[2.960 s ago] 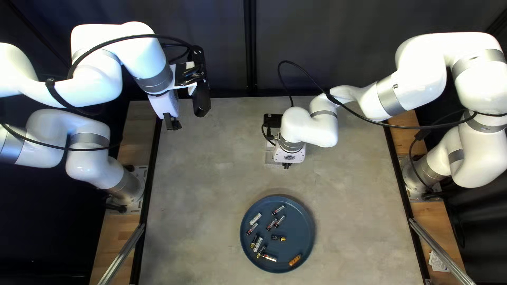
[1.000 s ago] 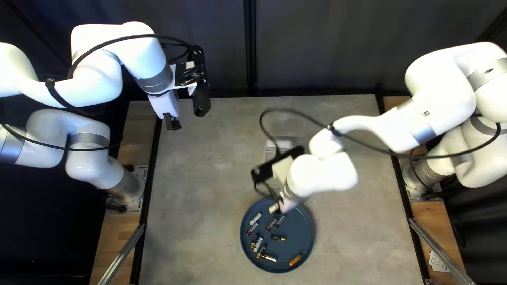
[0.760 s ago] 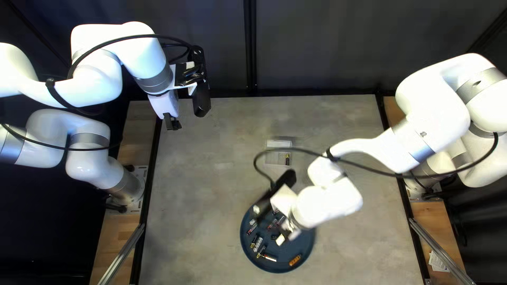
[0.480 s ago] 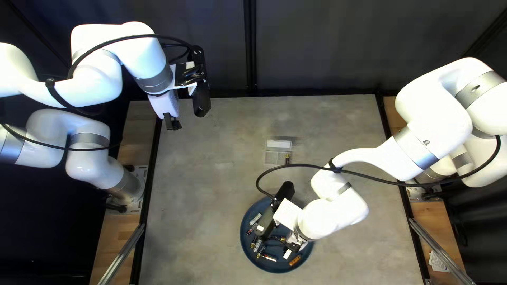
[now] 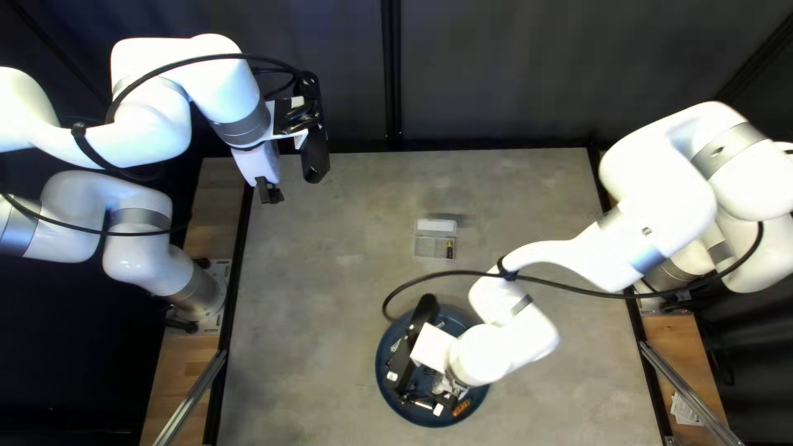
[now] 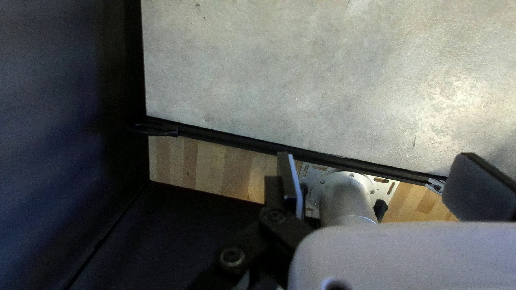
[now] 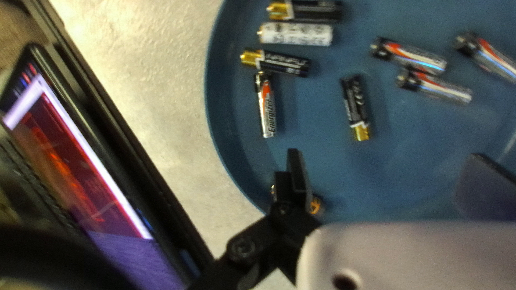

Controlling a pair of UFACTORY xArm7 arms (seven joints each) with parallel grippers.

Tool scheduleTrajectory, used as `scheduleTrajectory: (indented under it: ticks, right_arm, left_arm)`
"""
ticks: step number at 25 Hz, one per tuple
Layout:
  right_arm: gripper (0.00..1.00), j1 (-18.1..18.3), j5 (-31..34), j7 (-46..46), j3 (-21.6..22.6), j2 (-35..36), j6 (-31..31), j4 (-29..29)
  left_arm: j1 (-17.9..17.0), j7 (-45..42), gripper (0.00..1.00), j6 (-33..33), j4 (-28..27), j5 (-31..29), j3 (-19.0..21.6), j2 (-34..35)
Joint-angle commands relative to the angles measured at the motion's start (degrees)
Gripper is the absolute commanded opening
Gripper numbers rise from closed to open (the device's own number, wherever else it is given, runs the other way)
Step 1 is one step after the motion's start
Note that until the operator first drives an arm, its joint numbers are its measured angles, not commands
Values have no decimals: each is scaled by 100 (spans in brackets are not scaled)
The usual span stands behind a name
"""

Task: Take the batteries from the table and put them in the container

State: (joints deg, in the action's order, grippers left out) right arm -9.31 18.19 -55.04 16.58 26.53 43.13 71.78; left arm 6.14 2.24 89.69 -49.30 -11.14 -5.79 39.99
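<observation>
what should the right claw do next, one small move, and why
I'd probably ease the right claw down and toward the lone black battery: the claw stands open with nothing gripped, and that battery lies just ahead of it on the blue plate, touching no other battery.

Wht rounded arms point(image 5: 140, 136), silver joint bands point(image 5: 244, 129), blk cables point(image 5: 239, 56), blk links point(image 6: 248, 241) w/ screws point(image 6: 232, 256).

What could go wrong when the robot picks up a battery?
The white battery lies close between two black batteries, so the open right claw might bump those.

The container stands away from the blue plate, so a battery could slip and drop onto the table on the way.
</observation>
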Motion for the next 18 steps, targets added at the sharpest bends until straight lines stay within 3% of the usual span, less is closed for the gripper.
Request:
scheduleTrajectory:
  ticks: [1,14,17,18]
  right_arm:
    - [100,58,-6,259,42,106,42,74]
    - [100,195,126,683,1,439,-177,55]
    - [77,214,131,755,2,502,-175,107]
    - [75,212,133,770,3,533,-168,137]
  left_arm:
    - [0,0,100,0,0,0,0,0]
    - [0,0,100,0,0,0,0,0]
    - [0,0,100,0,0,0,0,0]
    - [0,0,100,0,0,0,0,0]
